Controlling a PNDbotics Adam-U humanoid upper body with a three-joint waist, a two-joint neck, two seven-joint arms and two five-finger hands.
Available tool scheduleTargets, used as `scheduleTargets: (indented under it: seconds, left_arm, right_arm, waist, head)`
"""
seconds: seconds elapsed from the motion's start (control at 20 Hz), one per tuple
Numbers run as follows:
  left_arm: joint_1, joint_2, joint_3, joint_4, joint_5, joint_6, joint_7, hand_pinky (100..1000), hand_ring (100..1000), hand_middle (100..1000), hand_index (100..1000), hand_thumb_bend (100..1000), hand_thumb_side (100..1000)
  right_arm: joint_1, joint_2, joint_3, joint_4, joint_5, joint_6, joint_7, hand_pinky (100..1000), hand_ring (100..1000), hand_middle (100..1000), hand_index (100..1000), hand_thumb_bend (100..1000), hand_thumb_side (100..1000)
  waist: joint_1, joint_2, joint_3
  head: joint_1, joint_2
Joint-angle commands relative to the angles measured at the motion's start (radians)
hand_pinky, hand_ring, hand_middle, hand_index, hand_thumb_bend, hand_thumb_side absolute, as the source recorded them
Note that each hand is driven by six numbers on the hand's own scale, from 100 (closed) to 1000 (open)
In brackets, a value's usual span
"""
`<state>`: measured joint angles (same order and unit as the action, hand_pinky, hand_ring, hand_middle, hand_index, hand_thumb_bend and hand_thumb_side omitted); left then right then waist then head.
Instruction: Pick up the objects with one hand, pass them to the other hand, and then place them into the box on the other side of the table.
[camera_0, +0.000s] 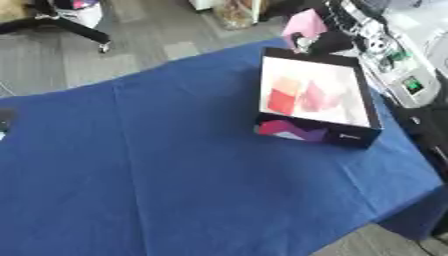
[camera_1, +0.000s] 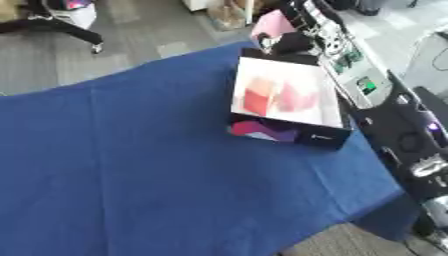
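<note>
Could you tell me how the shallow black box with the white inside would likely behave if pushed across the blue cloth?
The shallow black box sits low and flat, so it would probably slide rather than tip. The blue cloth might bunch ahead of it.

A lab: electronics gear (camera_0: 398, 65) beside a blue-clothed table (camera_0: 175, 165).

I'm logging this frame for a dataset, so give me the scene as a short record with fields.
surface: blue tablecloth covering the table
box: black-sided box with a white inside, on the table's right side
box contents: red and pink items, shapes unclear
right arm: black arm along the right edge
robot hand: the right one shows
loose objects on cloth: none seen
</note>
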<state>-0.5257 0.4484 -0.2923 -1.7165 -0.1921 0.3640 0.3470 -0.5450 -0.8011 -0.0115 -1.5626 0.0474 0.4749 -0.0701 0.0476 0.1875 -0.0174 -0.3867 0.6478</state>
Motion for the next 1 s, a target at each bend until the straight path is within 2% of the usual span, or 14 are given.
scheduleTargets:
  seconds: [0.05, 0.35, 0.55, 0.65, 0.7, 0.8, 0.85, 1.0]
  left_arm:
    - [-0.009, 0.029, 0.015, -0.023, 0.003, 0.001, 0.007, 808, 738, 648, 855, 668, 533]
    - [-0.008, 0.029, 0.021, -0.026, 0.005, 0.003, 0.015, 821, 739, 648, 855, 655, 537]
    - [-0.005, 0.03, 0.023, -0.029, 0.006, 0.005, 0.019, 824, 739, 649, 855, 653, 538]
    - [-0.004, 0.03, 0.024, -0.03, 0.006, 0.005, 0.02, 824, 739, 649, 855, 653, 538]
    - [-0.004, 0.03, 0.025, -0.03, 0.006, 0.006, 0.022, 825, 739, 649, 854, 651, 539]
    - [-0.003, 0.028, 0.026, -0.031, 0.007, 0.007, 0.025, 825, 740, 649, 854, 651, 540]
    - [-0.003, 0.028, 0.027, -0.032, 0.008, 0.007, 0.026, 825, 740, 649, 855, 652, 539]
    - [-0.002, 0.029, 0.027, -0.033, 0.009, 0.008, 0.028, 826, 740, 650, 855, 652, 539]
  right_arm:
    - [0.007, -0.05, -0.022, 0.006, 0.003, -0.001, -0.012, 871, 736, 586, 618, 178, 100]
    - [0.057, -0.053, -0.028, 0.04, 0.027, -0.002, -0.006, 869, 739, 593, 629, 201, 100]
    - [0.084, -0.054, -0.023, 0.062, 0.063, -0.01, 0.026, 867, 753, 624, 667, 305, 100]
    - [0.089, -0.054, -0.025, 0.069, 0.08, -0.016, 0.043, 867, 753, 624, 667, 305, 100]
    - [0.092, -0.054, -0.024, 0.071, 0.089, -0.019, 0.05, 873, 776, 690, 735, 405, 100]
    - [0.098, -0.054, -0.022, 0.08, 0.121, -0.025, 0.07, 888, 799, 736, 787, 457, 123]
    - [0.1, -0.054, -0.024, 0.085, 0.138, -0.027, 0.077, 901, 823, 776, 845, 497, 176]
    - [0.105, -0.053, -0.029, 0.094, 0.19, -0.035, 0.084, 926, 878, 848, 918, 544, 249]
  waist:
    - [0.011, -0.034, -0.001]
    - [0.015, -0.032, 0.0]
    - [0.018, -0.031, 0.0]
    - [0.019, -0.031, 0.0]
    - [0.019, -0.031, 0.0]
    - [0.02, -0.03, 0.001]
    - [0.021, -0.03, 0.001]
    - [0.021, -0.03, 0.002]
  head:
    - [-0.008, -0.001]
    - [-0.003, 0.014]
    - [0.0, 0.022]
    - [0.001, 0.023]
    - [0.002, 0.025]
    - [0.004, 0.027]
    - [0.005, 0.028]
    - [0.012, 0.032]
